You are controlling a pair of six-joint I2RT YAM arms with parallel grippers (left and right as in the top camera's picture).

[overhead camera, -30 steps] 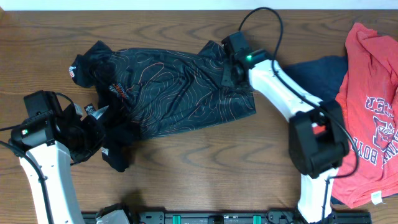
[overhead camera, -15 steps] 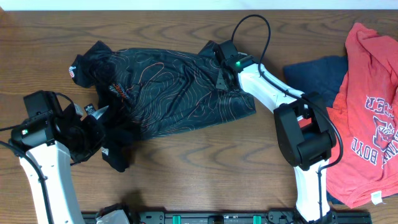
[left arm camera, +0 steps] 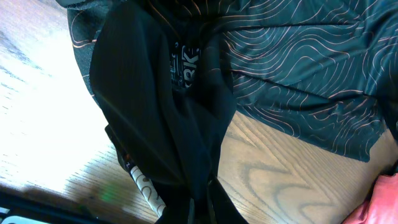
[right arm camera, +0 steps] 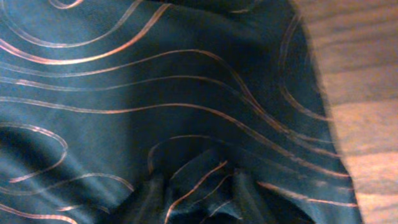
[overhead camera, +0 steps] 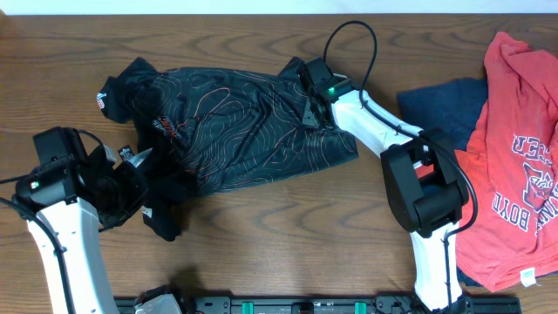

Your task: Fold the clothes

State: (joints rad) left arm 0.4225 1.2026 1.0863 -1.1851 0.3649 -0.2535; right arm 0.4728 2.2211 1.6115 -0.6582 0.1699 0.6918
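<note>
Overhead view: the left gripper (overhead camera: 139, 194) sits in the lower left of the frame, its jaws closed tight on a bunched dark fold of the black jersey (overhead camera: 235, 122). The left wrist view agrees, since the cloth narrows to a neck at the bottom edge, where the jaws would be. The right gripper (overhead camera: 309, 106) presses down on the jersey's upper right corner, near the top centre of the frame. In the right wrist view the fabric puckers at the bottom edge, and those jaws still stand apart, not yet shut on the cloth.

From these two points the jersey spreads between the arms. Its long axis runs left to right across the upper middle of the table (overhead camera: 288, 235), and each arm holds or covers the end nearest to it, on a diagonal from lower left to upper right. The coming move likely turns on that diagonal, as drawing the ends apart would flatten the body for a fold.

The red T-shirt (overhead camera: 514, 157) and the navy garment (overhead camera: 445, 98) lie at far right, apart from the jersey.
</note>
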